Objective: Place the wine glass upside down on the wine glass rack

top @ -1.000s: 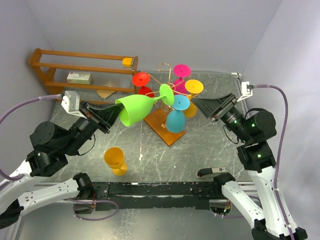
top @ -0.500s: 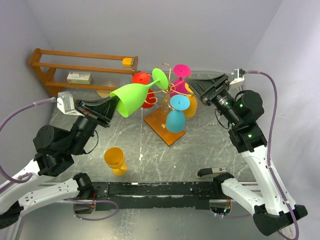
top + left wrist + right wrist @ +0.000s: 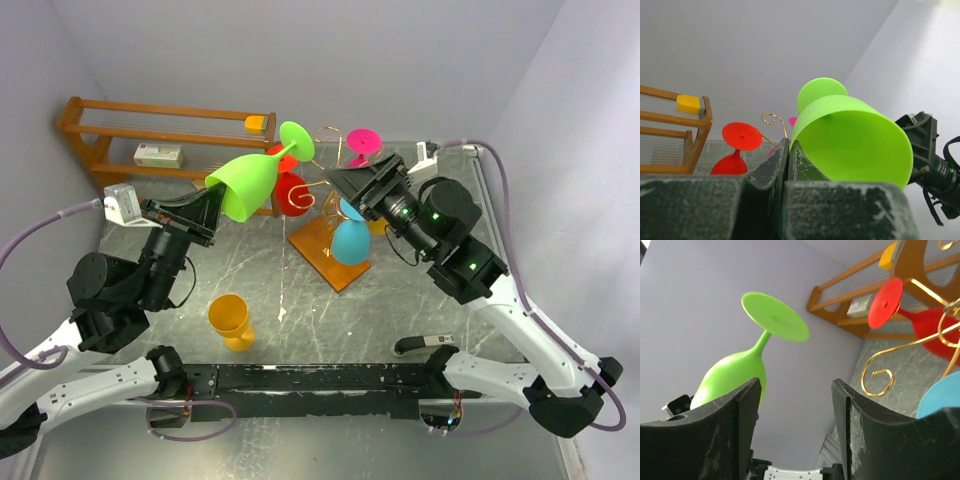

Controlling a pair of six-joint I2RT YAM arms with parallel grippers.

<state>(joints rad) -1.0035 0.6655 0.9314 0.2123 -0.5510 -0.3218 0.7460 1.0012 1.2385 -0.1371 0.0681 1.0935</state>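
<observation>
The left jaws are clamped on the rim of the bright green plastic wine glass (image 3: 245,180). They have tipped it, so its round foot now sits up beside the top of the thin gold wire rack with the orange wooden base (image 3: 322,252). The right jaws, apart and empty, have swung in close, so I think passing them the glass comes next.

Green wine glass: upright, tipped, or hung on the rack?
Tipped: left gripper pinches the green wine glass by its rim, foot up, not on the rack.
</observation>
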